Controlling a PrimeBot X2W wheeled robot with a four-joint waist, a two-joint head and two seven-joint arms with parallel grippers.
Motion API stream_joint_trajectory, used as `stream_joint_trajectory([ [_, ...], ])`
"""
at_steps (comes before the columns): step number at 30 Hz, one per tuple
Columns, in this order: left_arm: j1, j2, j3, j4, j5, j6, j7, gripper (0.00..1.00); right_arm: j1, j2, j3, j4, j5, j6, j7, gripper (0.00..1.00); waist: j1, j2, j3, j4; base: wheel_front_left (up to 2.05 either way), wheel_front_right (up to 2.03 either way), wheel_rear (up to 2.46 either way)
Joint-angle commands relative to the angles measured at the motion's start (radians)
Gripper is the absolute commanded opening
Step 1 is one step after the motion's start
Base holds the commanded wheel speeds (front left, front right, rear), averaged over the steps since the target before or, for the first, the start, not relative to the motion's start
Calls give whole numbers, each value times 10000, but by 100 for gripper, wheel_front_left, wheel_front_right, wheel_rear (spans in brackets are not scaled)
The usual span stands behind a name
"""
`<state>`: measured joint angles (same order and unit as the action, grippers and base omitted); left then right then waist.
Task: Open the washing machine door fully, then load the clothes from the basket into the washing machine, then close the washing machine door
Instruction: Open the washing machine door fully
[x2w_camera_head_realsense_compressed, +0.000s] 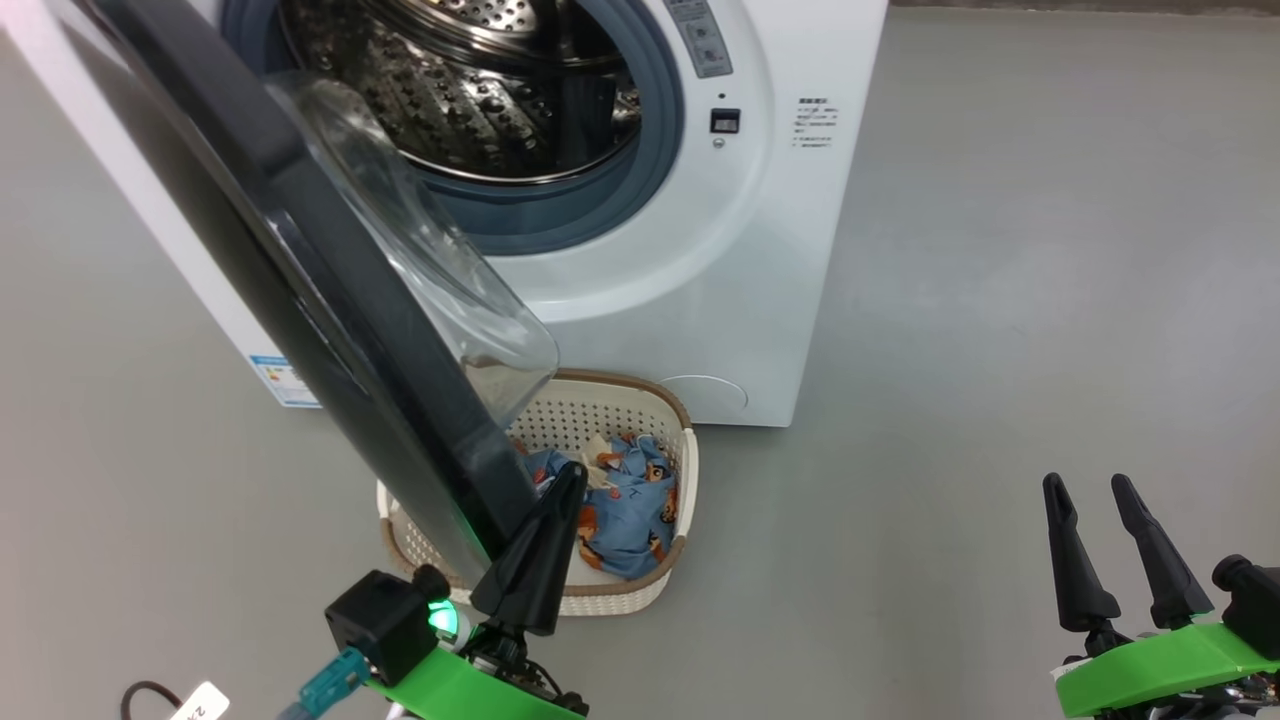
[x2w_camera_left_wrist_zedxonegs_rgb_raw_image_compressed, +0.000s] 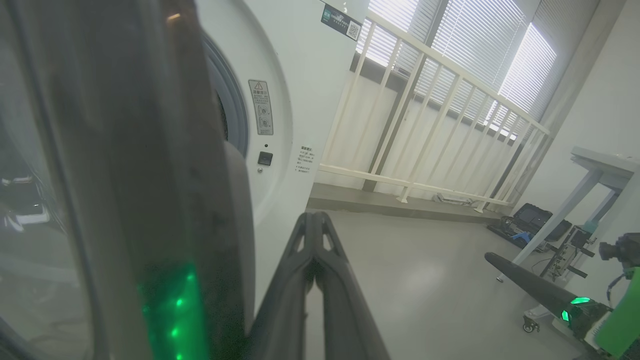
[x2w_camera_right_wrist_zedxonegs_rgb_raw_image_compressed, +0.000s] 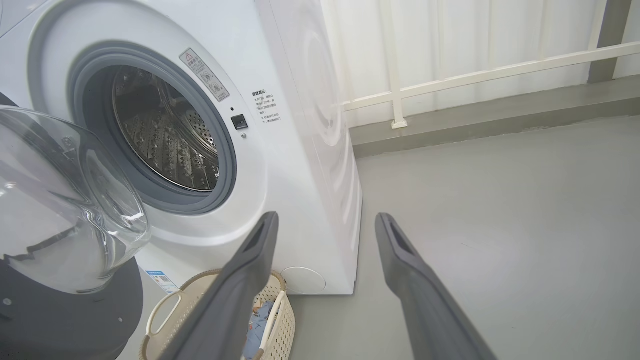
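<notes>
I hold the left gripper (x2w_camera_head_realsense_compressed: 572, 478) clenched on nothing, fingers pressed together as a blunt pusher just beside the lower edge of the round, black-rimmed, glass-bowled washing machine door (x2w_camera_head_realsense_compressed: 330, 300). I cannot confirm contact. The door stands part-open, overhanging the cream perforated plastic basket (x2w_camera_head_realsense_compressed: 690, 440) and its light-blue bear-print clothes (x2w_camera_head_realsense_compressed: 630, 510), at the foot of the white front-loading washing machine (x2w_camera_head_realsense_compressed: 760, 250). The right gripper (x2w_camera_head_realsense_compressed: 1087, 490) waits released, well apart, over the grey floor (x2w_camera_head_realsense_compressed: 1000, 300).

Black washing machine door (x2w_camera_head_realsense_compressed: 330, 300) over basket (x2w_camera_head_realsense_compressed: 688, 470); drum (x2w_camera_head_realsense_compressed: 470, 100) mouth unobstructed
</notes>
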<state>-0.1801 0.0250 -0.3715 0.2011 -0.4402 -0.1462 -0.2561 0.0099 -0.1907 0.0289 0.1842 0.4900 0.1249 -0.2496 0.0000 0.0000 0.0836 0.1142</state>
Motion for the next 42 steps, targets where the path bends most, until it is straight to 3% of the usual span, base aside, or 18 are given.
stream_joint_trajectory([
  [1,-347,253,768,-71,-21,155,-57,0,-181,-233,200,-261,-92,58,-122,100,0,0,11,131,0,0,0],
  [23,208,252,1034,-21,134,155,-57,0,-67,-373,272,-278,-89,58,-122,100,0,0,-139,1496,0,0,0],
  [42,1231,252,2236,-394,763,296,-57,0,184,-322,316,-235,-49,58,-122,100,0,0,-507,3043,0,0,0],
])
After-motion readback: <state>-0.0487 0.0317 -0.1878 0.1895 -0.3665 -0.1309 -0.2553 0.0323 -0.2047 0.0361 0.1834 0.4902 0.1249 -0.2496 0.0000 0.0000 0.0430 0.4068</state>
